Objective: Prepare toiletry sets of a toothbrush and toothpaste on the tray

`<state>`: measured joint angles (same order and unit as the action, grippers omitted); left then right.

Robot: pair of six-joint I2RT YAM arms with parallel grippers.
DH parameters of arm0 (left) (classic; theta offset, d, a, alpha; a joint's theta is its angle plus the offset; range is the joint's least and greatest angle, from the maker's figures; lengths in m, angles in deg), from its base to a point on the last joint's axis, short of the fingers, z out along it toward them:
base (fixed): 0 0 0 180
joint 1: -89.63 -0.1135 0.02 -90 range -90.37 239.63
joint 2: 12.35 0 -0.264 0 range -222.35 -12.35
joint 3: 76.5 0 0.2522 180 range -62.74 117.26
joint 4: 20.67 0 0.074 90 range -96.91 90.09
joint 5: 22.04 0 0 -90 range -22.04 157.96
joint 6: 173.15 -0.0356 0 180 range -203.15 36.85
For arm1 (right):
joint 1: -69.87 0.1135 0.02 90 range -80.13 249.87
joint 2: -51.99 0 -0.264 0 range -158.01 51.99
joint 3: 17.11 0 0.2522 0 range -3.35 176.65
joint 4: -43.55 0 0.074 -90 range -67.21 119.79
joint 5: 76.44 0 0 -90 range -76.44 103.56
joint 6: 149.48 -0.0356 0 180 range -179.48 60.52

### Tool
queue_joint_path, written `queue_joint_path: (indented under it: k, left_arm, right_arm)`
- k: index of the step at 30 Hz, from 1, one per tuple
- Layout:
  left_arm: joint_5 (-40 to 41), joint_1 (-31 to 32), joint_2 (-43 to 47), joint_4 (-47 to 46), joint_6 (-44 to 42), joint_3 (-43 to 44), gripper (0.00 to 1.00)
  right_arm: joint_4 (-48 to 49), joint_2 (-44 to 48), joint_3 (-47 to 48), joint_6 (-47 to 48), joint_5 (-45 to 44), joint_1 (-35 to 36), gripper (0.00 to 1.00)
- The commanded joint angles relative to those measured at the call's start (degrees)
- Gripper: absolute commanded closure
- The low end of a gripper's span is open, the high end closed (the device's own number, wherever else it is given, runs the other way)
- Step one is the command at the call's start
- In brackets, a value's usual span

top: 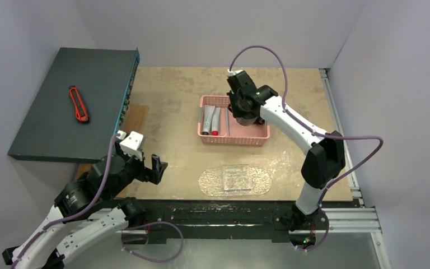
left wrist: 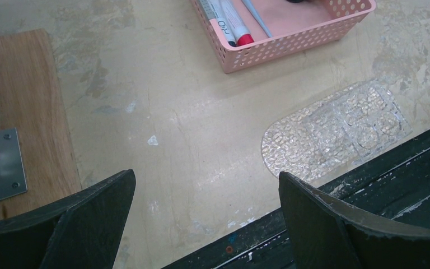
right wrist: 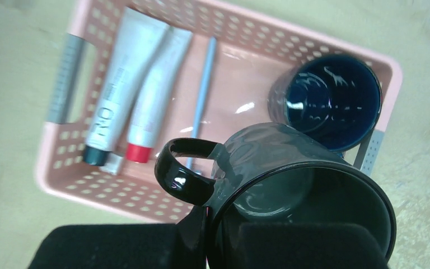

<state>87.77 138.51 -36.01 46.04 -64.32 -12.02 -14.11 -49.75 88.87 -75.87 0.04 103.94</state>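
My right gripper (right wrist: 224,241) is shut on the rim of the dark green mug (right wrist: 291,168), one finger inside and one outside, near its handle. The mug hangs tilted over the pink basket (right wrist: 145,193). In the basket stand the blue mug (right wrist: 330,101) and lie two silvery tubes (right wrist: 157,95), one red-capped, one dark-capped, beside a pale-blue toothbrush (right wrist: 201,95). The transparent oval tray (top: 237,179) lies with a clear rectangular plastic piece on it near the table's front edge. My left gripper (left wrist: 207,190) hovers open over bare table left of the tray (left wrist: 336,134), holding nothing.
A dark flat box (top: 45,129) with a red box cutter (top: 78,104) on it sits at the far left. A wooden board (left wrist: 17,106) with a metal plate (left wrist: 3,162) lies left of my left gripper. The black frame rail (top: 229,210) runs along the near edge.
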Motion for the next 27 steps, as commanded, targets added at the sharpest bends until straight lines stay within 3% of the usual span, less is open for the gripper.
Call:
queue_joint_path:
  k: [1,15,27]
  left_arm:
    - [1.1,0.1,0.0,-0.7,-0.9,0.0,0.01]
    - [2.8,0.1,1.0,-0.1,-0.2,0.3,0.0]
    - [5.1,0.1,3.2,0.4,0.7,0.5,0.0]
  right_arm:
    - [-1.3,4.8,6.6,1.8,-5.6,4.7,1.0]
    - [-6.3,5.8,12.1,-0.7,-7.7,21.2,1.0]
    - [-6.4,4.1,9.0,-6.9,-9.0,33.1,1.0]
